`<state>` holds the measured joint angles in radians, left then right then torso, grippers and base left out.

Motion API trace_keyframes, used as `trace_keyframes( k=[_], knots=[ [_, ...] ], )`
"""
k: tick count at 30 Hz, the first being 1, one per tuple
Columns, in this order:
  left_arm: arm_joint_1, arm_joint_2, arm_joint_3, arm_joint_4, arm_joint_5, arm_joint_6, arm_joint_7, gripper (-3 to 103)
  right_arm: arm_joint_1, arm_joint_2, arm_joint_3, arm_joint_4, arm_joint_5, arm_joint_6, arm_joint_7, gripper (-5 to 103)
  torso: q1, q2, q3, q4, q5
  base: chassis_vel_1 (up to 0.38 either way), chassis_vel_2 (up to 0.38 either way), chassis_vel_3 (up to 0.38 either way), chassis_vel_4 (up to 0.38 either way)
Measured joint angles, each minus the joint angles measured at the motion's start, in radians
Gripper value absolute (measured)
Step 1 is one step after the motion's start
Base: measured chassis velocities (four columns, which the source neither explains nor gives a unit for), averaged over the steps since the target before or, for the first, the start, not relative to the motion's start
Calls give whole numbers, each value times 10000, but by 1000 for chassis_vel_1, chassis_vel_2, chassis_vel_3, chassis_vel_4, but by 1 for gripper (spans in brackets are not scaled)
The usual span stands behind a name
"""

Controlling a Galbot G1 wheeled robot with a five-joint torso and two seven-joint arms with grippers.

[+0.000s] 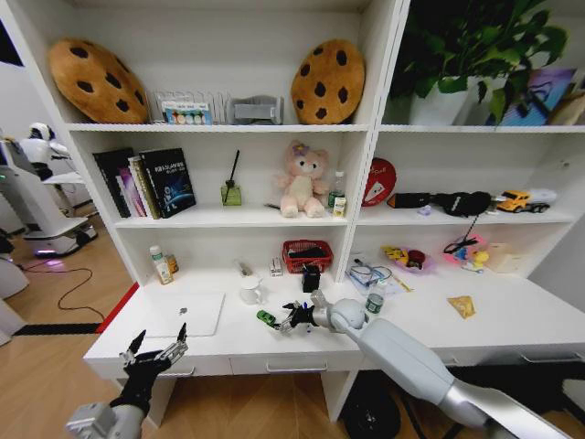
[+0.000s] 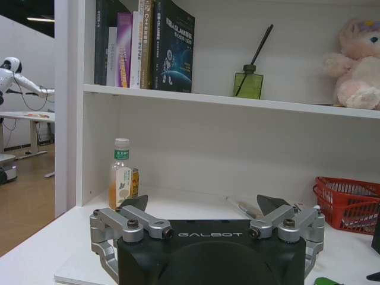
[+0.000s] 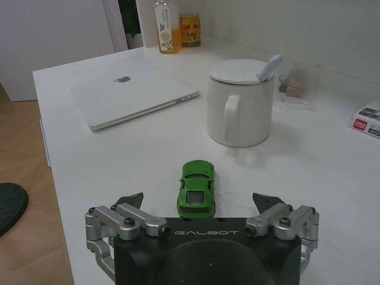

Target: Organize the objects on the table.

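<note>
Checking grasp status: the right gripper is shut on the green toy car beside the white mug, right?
Not shut: the right wrist view shows the right gripper open, its fingers spread either side of the green toy car, which sits on the table near the white mug.

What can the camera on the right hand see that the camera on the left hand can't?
The right wrist view alone has the whole green toy car between the open right gripper's fingers, the white mug and the whole closed laptop. The left wrist view alone has the books, the pink bear, the red basket and the open left gripper. Both show the white table and the yellow drink bottle.
</note>
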<state>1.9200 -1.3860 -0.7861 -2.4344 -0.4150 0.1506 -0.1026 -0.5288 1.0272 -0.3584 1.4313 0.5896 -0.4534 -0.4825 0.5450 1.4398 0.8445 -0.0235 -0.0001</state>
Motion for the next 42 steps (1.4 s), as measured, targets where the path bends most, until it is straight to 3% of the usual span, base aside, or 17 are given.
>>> trace_keyframes(
  k=[7,17,24,26,30,31,37,38,42],
  knots=[
    [0,0,0,0,0,0,0,100,251,517,-318,-408,-131,30,12,100,0,0,0,1,-1,0,0,0,0],
    [-1,0,0,0,0,0,0,100,445,961,-739,-797,-149,31,665,103,-1,1,0,0,0,0,0,0,0],
    [0,0,0,0,0,0,0,100,481,1080,-723,-1022,-130,32,771,86,-1,1,0,1,0,0,0,0,0],
    [-1,0,0,0,0,0,1,100,451,1008,-601,-1126,-98,47,727,70,0,1,0,1,3,0,0,0,0],
    [-1,0,0,0,0,0,1,100,430,845,-528,-1129,-88,52,616,64,-1,1,-1,-1,1,0,0,0,0],
    [0,0,0,0,0,0,1,100,416,771,-498,-1120,-81,57,540,54,-1,1,-1,-1,1,0,0,0,0],
    [-1,0,0,0,0,1,1,100,376,807,-470,-1144,-79,93,398,47,-1,2,-1,-1,1,0,0,0,0],
    [-1,1,0,0,0,0,1,100,372,848,-495,-1134,-79,95,393,37,-1,1,-1,-1,1,0,0,0,0],
    [0,0,0,0,0,0,1,100,371,924,-531,-1122,-76,95,393,35,-1,1,-1,-1,0,0,0,0,0]
  ],
)
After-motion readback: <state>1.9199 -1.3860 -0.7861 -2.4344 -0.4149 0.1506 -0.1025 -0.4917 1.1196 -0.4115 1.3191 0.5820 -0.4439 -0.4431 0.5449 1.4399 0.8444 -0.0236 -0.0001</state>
